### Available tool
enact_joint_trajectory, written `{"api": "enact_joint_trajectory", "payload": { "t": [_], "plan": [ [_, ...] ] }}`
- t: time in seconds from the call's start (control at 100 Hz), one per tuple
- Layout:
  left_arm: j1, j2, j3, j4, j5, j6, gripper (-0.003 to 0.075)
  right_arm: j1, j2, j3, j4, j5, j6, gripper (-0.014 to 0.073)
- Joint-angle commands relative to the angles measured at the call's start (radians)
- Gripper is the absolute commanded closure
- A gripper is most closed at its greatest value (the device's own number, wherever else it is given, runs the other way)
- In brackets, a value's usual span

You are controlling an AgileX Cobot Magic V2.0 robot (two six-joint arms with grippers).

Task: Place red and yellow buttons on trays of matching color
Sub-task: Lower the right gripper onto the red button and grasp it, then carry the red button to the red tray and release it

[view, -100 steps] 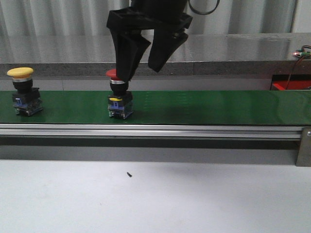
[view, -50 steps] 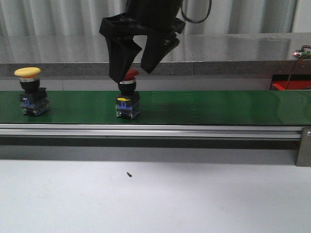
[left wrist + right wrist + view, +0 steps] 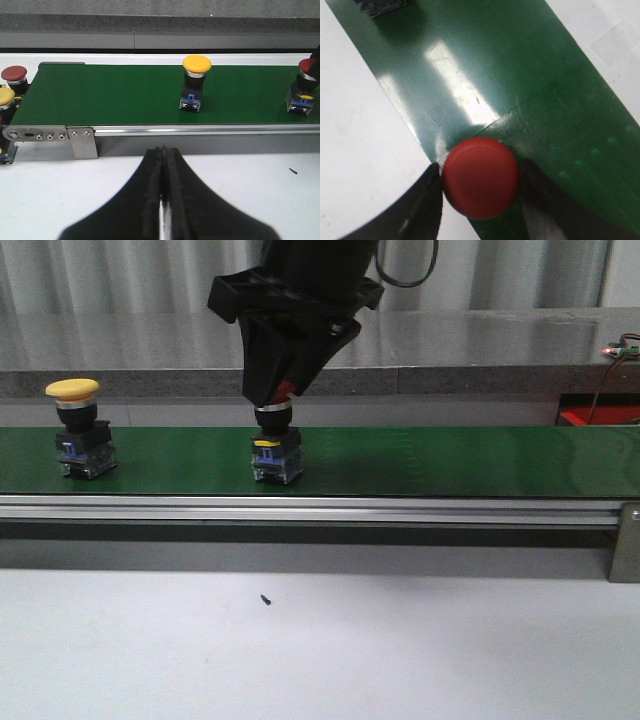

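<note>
Right pincer [image 3: 283, 390] clamps the upright red button's [image 3: 481, 178] cap, stem vertical.

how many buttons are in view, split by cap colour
red: 2, the red button that the right gripper is shut on, and a red one off the belt's end
yellow: 2, the yellow button on the belt, and a yellow one off the belt's end
total: 4
</note>
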Motion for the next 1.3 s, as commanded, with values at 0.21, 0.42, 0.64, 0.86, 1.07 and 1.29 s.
{"api": "enact_joint_trajectory", "payload": {
  "t": [0.21,0.42,0.64,0.86,1.07,1.29],
  "plan": [
    [-0.009,0.009,-0.027,-0.022,-0.068,-0.003,0.0740,-0.002,-0.093,-0.032,0.016,-0.040,-0.007,0.0470],
    [-0.009,0.009,-0.027,-0.022,-0.068,-0.003,0.0740,-0.035,-0.171,-0.028,0.016,-0.003,0.006,0.0470],
    [-0.009,0.009,-0.027,-0.022,-0.068,-0.003,0.0740,-0.144,-0.231,0.004,0.016,0.044,0.020,0.0470],
    [-0.009,0.009,-0.027,-0.022,-0.068,-0.003,0.0740,-0.295,-0.301,0.084,0.015,0.034,0.043,0.0470],
    [-0.009,0.009,-0.027,-0.022,-0.068,-0.003,0.0740,-0.482,-0.345,0.149,0.013,0.013,0.043,0.0470],
    [-0.009,0.009,-0.027,-0.022,-0.068,-0.003,0.0740,-0.681,-0.340,0.190,0.013,-0.041,0.043,0.0470]
  ]
}}
